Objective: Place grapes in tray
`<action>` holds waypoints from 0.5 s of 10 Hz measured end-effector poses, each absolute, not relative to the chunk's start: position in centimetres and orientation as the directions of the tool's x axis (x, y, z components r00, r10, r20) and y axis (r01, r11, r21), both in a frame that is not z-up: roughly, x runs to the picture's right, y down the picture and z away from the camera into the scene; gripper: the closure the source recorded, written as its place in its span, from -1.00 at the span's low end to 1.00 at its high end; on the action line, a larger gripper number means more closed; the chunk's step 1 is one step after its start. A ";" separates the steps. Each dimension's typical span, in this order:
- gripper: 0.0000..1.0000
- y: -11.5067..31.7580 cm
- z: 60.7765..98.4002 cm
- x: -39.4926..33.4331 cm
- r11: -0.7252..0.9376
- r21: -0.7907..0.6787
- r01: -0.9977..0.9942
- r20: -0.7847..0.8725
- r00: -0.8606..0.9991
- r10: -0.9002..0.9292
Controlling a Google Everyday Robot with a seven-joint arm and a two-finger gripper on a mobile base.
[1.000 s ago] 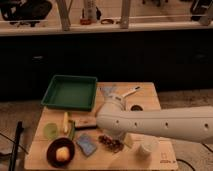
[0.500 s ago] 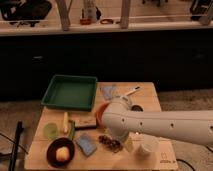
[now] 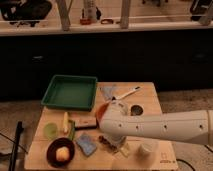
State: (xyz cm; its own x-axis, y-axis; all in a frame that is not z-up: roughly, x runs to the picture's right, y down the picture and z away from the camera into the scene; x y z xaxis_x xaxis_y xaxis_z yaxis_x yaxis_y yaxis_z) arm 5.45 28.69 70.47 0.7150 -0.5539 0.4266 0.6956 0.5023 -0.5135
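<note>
A green tray (image 3: 70, 92) sits at the back left of the wooden table (image 3: 150, 95) and holds nothing. A dark bunch of grapes (image 3: 106, 143) lies near the table's front middle, partly hidden under my arm. My gripper (image 3: 116, 145) is at the end of the white arm (image 3: 160, 129) that reaches in from the right, and it hangs right over the grapes, low to the table. Its tip is hidden by the arm's bulk.
A dark bowl with a yellow fruit (image 3: 61, 152) stands at the front left. A blue packet (image 3: 86, 144), a green cup (image 3: 50, 130), a banana (image 3: 65, 122), a white cup (image 3: 147, 149), a can (image 3: 136, 109) and a white utensil (image 3: 127, 93) lie around.
The arm has swung a little to the left and down toward the grapes. The objects on the table have not moved.
</note>
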 end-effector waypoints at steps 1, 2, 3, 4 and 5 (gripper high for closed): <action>-0.60 29.1 70.7 5.5 0.519 -0.520 0.679 0.409 0.731 -0.546; -0.60 29.4 71.2 5.8 0.544 -0.526 0.654 0.389 0.754 -0.530; -0.60 29.5 71.5 6.1 0.565 -0.532 0.631 0.375 0.774 -0.510; -0.60 29.8 71.9 6.3 0.586 -0.542 0.603 0.365 0.796 -0.483; -0.60 30.0 72.4 6.4 0.604 -0.547 0.580 0.358 0.814 -0.458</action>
State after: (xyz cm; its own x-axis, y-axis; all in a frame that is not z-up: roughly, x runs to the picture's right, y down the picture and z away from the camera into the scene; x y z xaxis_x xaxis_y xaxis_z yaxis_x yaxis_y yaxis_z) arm 6.39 30.03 72.43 0.8136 -0.4579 0.3583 0.5804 0.6036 -0.5466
